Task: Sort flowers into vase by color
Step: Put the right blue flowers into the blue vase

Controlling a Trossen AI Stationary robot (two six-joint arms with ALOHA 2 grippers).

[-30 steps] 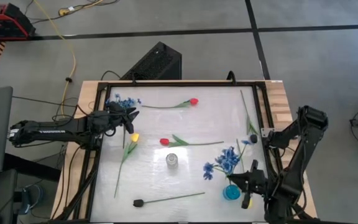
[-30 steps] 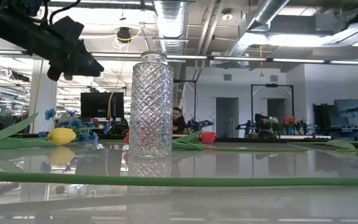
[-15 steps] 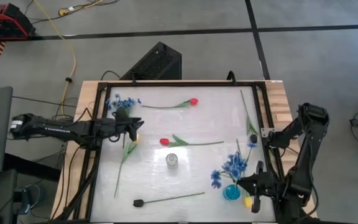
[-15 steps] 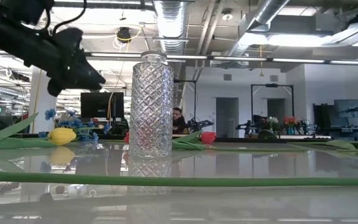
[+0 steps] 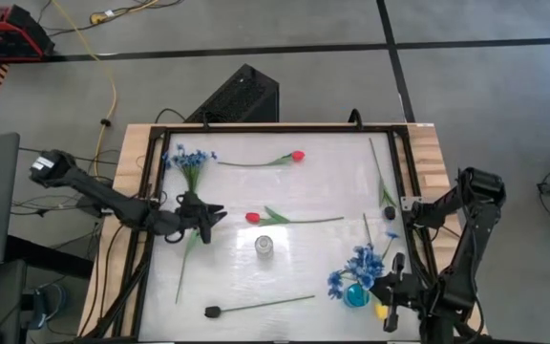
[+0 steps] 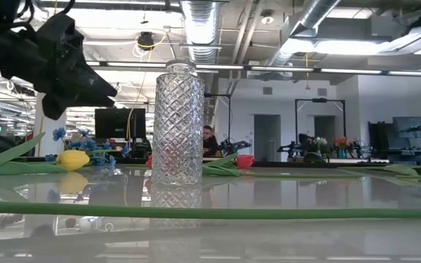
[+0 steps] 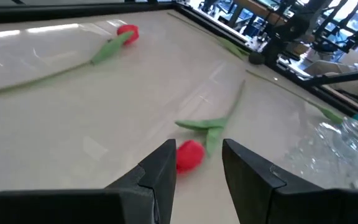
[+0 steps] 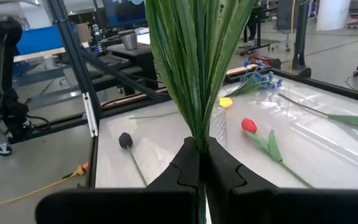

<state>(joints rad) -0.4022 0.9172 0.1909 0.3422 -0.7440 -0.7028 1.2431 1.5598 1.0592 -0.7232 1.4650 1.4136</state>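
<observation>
My left gripper (image 5: 208, 214) (image 7: 197, 149) is open and hovers over the yellow tulip, whose head is hidden under it in the high view; the stem (image 5: 188, 256) lies on the table. In the low view the gripper (image 6: 79, 73) hangs above the yellow head (image 6: 71, 159). My right gripper (image 5: 387, 287) (image 8: 199, 152) is shut on a blue spray (image 5: 354, 264), whose blossoms sit over the blue vase (image 5: 354, 297). Lying flat are two red tulips (image 5: 253, 218) (image 5: 297, 155), another blue spray (image 5: 189, 158) and a black-headed stem (image 5: 214, 311). The clear glass vase (image 5: 264, 246) stands upright. My right gripper pinches the blue spray's bundle of green stems (image 8: 197, 121) between its two shut fingers, reaching in level from the table's right side. The stems run on past the fingertips, and the blossoms (image 5: 354, 264) are held off the table above the blue vase.
A long green stem (image 5: 380, 177) with a dark head (image 5: 390, 212) lies along the right edge. A yellow object (image 5: 381, 311) sits by my right gripper. A black frame (image 5: 151, 191) borders the white tabletop. The other red tulip lies between the clear vase and the far tulip.
My left gripper has moved toward the near edge, from beside the far blue spray to over the yellow tulip's head, staying open. My right gripper has carried the blue spray toward the near right corner; its blossoms now sit over the blue vase.
</observation>
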